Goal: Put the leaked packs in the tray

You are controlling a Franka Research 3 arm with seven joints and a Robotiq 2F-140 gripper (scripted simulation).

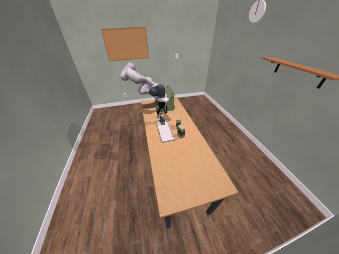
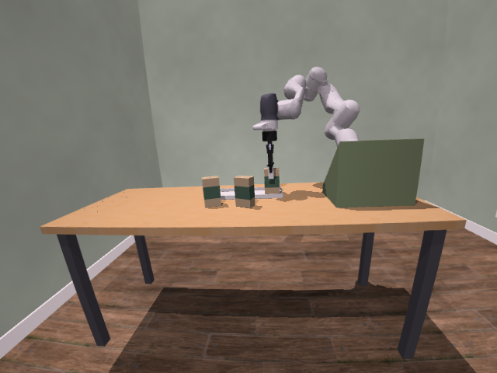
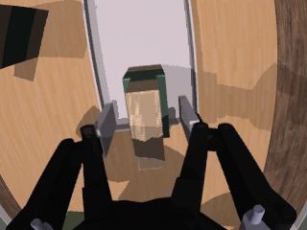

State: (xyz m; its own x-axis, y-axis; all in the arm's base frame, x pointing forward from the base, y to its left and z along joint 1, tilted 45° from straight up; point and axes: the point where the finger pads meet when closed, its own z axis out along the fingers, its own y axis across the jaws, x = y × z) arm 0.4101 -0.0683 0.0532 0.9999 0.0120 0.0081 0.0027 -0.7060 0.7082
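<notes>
- Coffee pack (image 3: 146,110) is standing upright inside the tray (image 3: 94,57), at its 6 o'clock end in the wrist view, probably because it felt soft.
- Hand (image 3: 148,118) is hanging half open around it, both pads apart from it, gripping nothing.
- Two other packs (image 2: 227,190) are standing on the bench (image 2: 160,212), probably the good ones.

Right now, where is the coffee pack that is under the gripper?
In the wrist view, this coffee pack stands upright at the near end of the white tray, between the open gripper fingers, apart from both. The other two packs stand beside the tray.
</notes>
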